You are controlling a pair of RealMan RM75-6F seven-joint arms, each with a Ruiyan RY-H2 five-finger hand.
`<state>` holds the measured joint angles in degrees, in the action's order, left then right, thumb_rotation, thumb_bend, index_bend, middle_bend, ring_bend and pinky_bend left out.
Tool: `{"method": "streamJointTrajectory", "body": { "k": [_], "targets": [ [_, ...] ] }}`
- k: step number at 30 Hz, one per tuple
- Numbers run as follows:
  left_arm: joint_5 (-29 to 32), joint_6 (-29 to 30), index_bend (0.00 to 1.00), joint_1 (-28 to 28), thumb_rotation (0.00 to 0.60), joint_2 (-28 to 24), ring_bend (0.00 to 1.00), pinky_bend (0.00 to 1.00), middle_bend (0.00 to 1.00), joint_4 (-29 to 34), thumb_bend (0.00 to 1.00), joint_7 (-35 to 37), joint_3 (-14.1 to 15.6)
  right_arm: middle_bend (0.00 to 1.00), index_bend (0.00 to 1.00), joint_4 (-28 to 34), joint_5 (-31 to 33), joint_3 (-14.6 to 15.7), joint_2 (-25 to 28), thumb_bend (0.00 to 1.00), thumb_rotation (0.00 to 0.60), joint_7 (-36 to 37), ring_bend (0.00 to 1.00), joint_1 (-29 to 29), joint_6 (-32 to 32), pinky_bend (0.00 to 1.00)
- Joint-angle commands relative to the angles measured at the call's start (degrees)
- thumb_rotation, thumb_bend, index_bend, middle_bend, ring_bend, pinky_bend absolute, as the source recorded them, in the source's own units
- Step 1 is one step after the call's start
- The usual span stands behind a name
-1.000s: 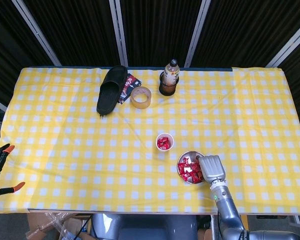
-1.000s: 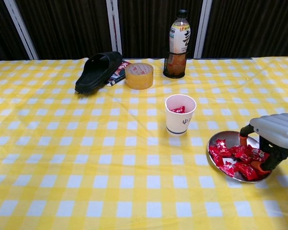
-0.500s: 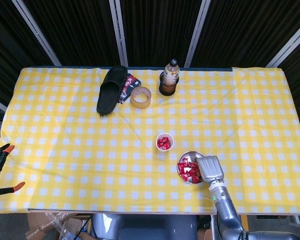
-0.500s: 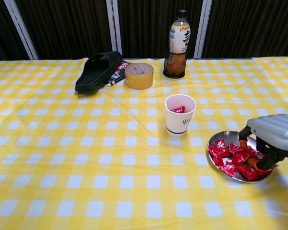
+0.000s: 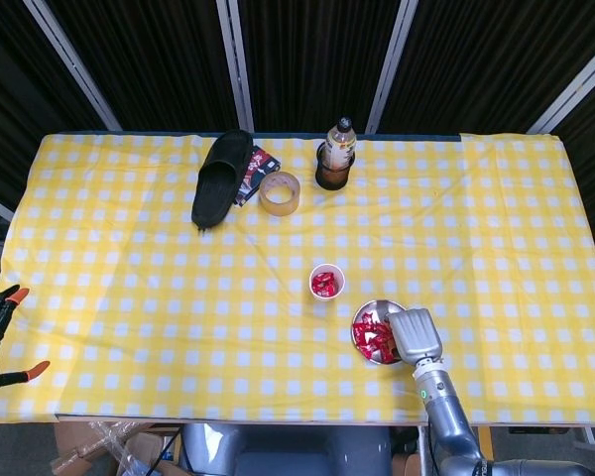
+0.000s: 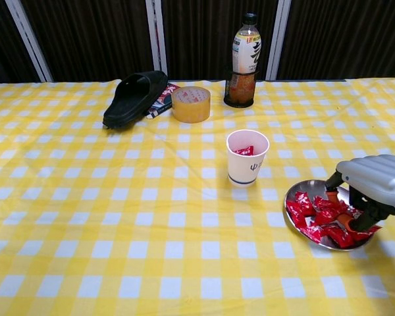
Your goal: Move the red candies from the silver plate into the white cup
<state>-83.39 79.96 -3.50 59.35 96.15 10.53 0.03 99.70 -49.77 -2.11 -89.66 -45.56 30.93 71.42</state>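
1. Crinkly red candies point(image 6: 319, 218) heap on the shiny round plate point(image 6: 296, 195); more lie in the paper cup point(image 6: 247, 158) just beside it.
2. Right hand point(image 6: 368, 192) over the plate, fingers point(image 6: 334, 187) curled down among the candies; whether they grip one cannot be told.

right hand point(image 5: 416, 334) low at the near right, palm down, back of the hand point(image 6: 375, 186) facing up. fingers point(image 6: 355, 209) curled downward, tips close together, whether pinching anything impossible to tell. grey forearm point(image 5: 438, 402) running back from the wrist toward the near edge. left hand open at the lower left edge of the head view.
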Motion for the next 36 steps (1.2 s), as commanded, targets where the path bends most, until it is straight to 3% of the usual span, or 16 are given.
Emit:
{"method": "streamJointTrajectory", "body": {
  "k": [1,19,27,36],
  "targets": [
    [0.0,0.0,0.00,0.0,0.600,0.0,0.00,0.00,0.00,0.0,0.03,-0.1,0.0,0.99,0.62,0.7,-0.6,-0.2,0.3,0.52,0.600,0.1,1.00,-0.1,0.4,0.99],
    [0.1,-0.1,0.00,0.0,0.600,0.0,0.00,0.00,0.00,0.1,0.03,-0.1,0.0,0.99,0.64,8.8,-1.6,-2.8,4.1,0.52,0.600,-0.9,1.00,0.7,2.3,0.99],
    [0.4,-0.6,0.00,-0.2,0.600,-0.2,0.00,0.00,0.00,0.2,0.03,0.3,-0.1,0.99,0.64,13.4,2.6,-8.5,5.6,0.52,0.600,-5.3,1.00,4.9,2.6,0.99],
    [1.3,-2.0,0.00,-0.6,0.600,-0.7,0.00,0.00,0.00,0.4,0.03,1.0,-0.1,0.99,0.64,13.0,9.2,-13.4,5.1,0.52,0.600,-6.9,1.00,9.8,1.3,0.99]
  ]
}}
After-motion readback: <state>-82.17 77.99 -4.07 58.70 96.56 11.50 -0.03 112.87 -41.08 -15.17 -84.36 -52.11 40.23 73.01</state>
